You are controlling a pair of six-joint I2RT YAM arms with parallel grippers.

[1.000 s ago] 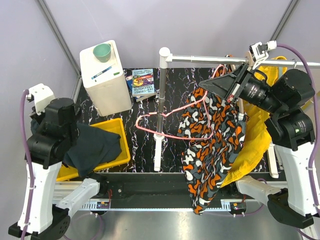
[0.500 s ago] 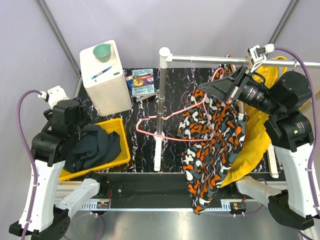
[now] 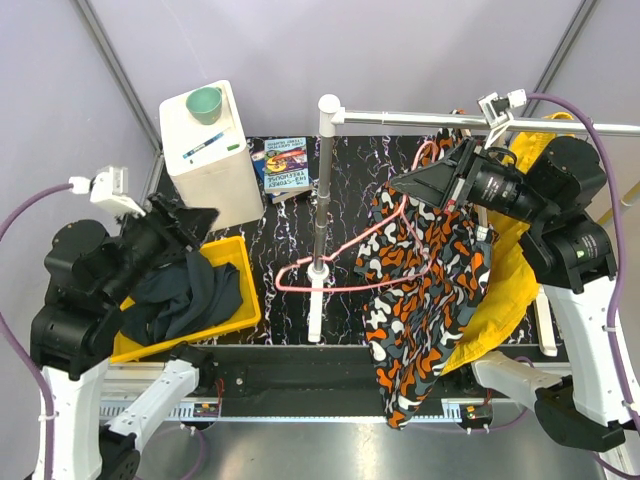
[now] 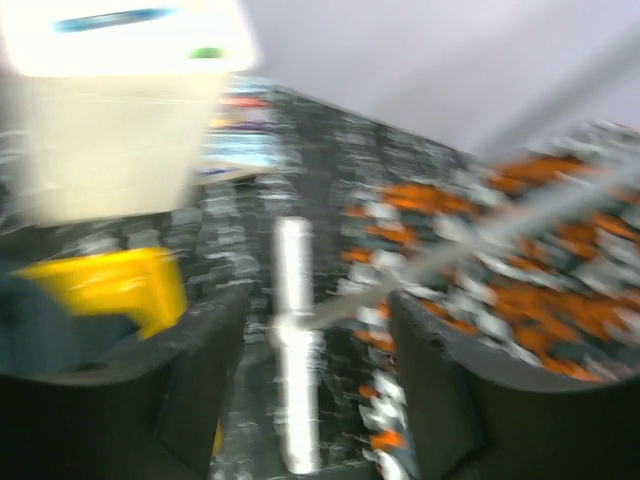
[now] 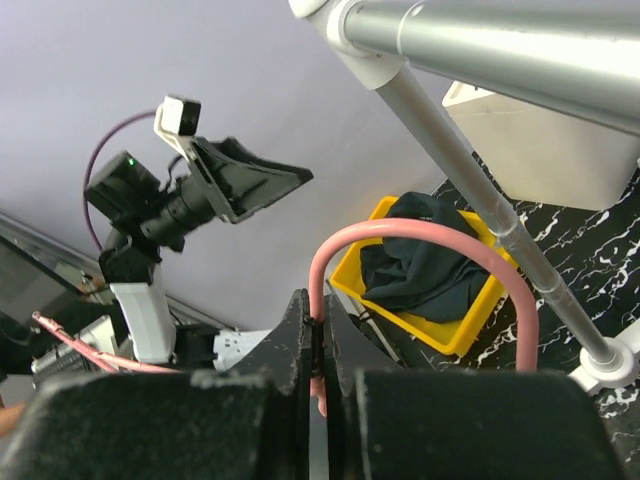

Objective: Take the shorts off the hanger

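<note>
Shorts (image 3: pixel 420 290) off pink hanger (image 5: pixel 420 226), centre-right; right gripper (image 5: pixel 318 325) pinches hanger, left gripper (image 4: pixel 310 340) spread, empty.

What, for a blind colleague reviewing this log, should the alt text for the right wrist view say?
The right gripper is shut on the hook of a pink hanger. Behind it stand a metal rack pole, a yellow bin holding a dark garment, and the left arm raised against a purple wall.

top: overhead, table (image 3: pixel 350 175) | left wrist: faces pole (image 4: pixel 293 300) | right wrist: close on hanger (image 5: pixel 420 231); pole shared
</note>
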